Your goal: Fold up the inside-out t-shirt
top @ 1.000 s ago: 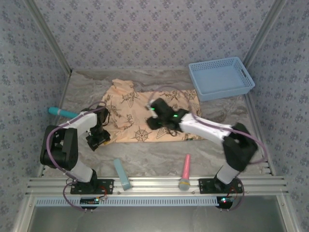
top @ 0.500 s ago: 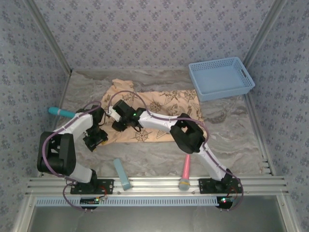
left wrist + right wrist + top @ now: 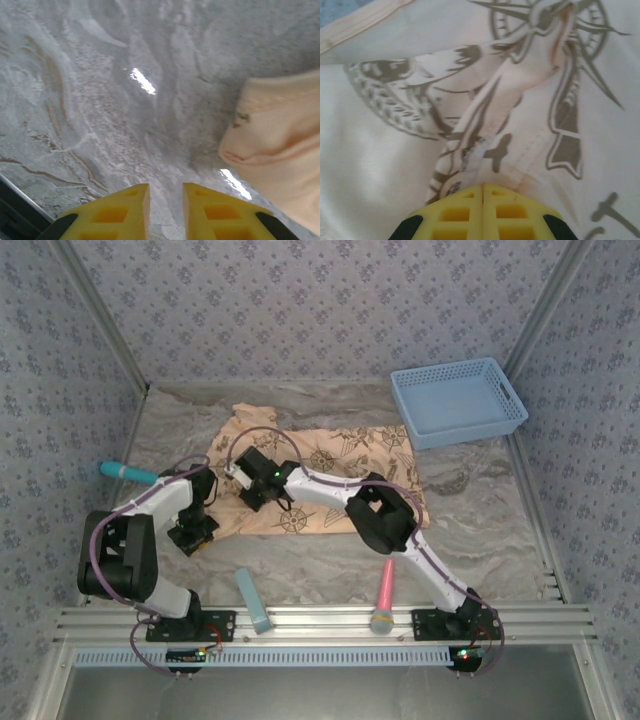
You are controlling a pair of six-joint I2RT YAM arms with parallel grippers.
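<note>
The inside-out t-shirt (image 3: 335, 455) lies spread on the counter (image 3: 480, 500). A raised fold is pinched by the right fingers (image 3: 460, 212), pressed together; the left fingers (image 3: 122, 210), slightly apart and empty, are held over bare counter beside its edge. Lifting is best deferred until that edge is gripped too

The grey marbled table (image 3: 480, 500) carries the inside-out t-shirt (image 3: 330, 465) at centre, a blue basket (image 3: 458, 400) upper right, a teal tool (image 3: 125, 472) left, a pale blue block (image 3: 252, 600) and a pink tool (image 3: 384, 592) lower centre.
</note>
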